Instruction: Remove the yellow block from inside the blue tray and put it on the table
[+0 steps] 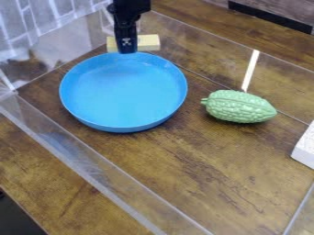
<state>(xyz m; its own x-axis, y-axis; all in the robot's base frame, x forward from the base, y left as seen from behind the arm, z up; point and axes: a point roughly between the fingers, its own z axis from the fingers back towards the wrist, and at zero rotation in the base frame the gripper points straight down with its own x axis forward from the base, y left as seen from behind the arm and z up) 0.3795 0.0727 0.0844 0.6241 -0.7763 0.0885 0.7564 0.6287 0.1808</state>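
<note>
The yellow block (pixel 146 42) hangs in my gripper (pixel 127 46), which is shut on it, just past the far rim of the blue tray (pixel 124 92). Only the block's right end and a sliver on the left show beside the black fingers. The block is above the dark wooden table (pixel 185 165), lifted clear of the tray. The tray's blue floor is bare.
A bumpy green gourd (pixel 240 106) lies right of the tray. A white stick (pixel 251 69) stands behind it. A white object (pixel 304 145) sits at the right edge. Clear plastic walls run along the left and front of the table.
</note>
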